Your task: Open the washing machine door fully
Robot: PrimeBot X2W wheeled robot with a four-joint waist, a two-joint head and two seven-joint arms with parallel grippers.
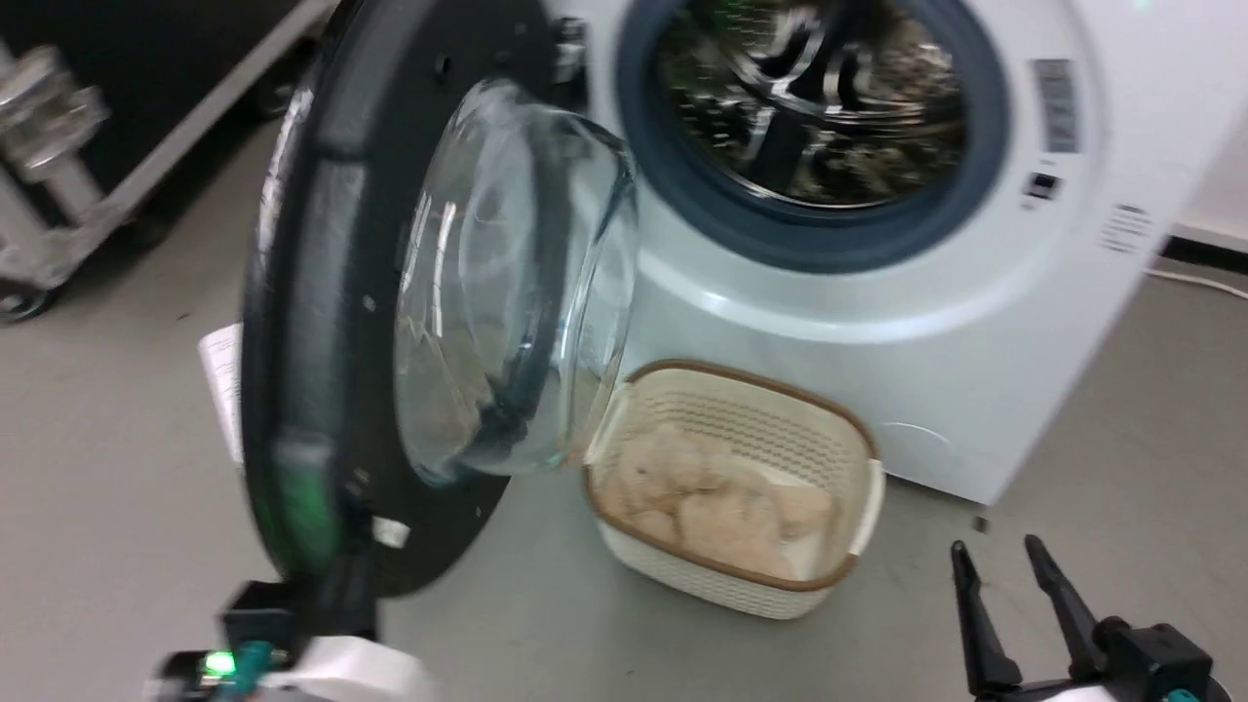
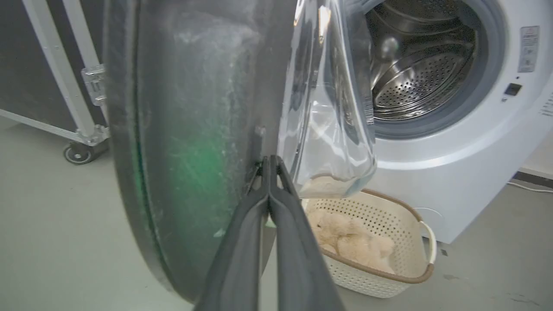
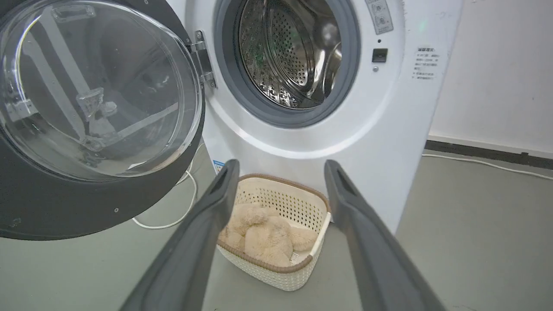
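Note:
The washing machine door (image 1: 322, 292) stands swung out to the left of the white machine (image 1: 877, 322), its black rim edge-on and its clear glass bowl (image 1: 507, 283) bulging right. The metal hinge (image 3: 202, 58) joins it to the machine's front. In the left wrist view my left gripper (image 2: 270, 162) is shut, and its joined tips rest against the door's (image 2: 194, 108) inner face beside the glass. My right gripper (image 1: 996, 548) hangs open at the lower right, apart from the door (image 3: 86, 207), with nothing between its fingers (image 3: 207, 224).
The steel drum opening (image 1: 809, 97) with its grey rubber ring is uncovered. A cream basket (image 1: 741, 375) holding a beige plush toy (image 1: 712, 497) sits on the floor before the machine, under the door's swing. A wheeled black case (image 2: 52, 86) stands left. A white cable (image 3: 173, 222) lies beneath the door.

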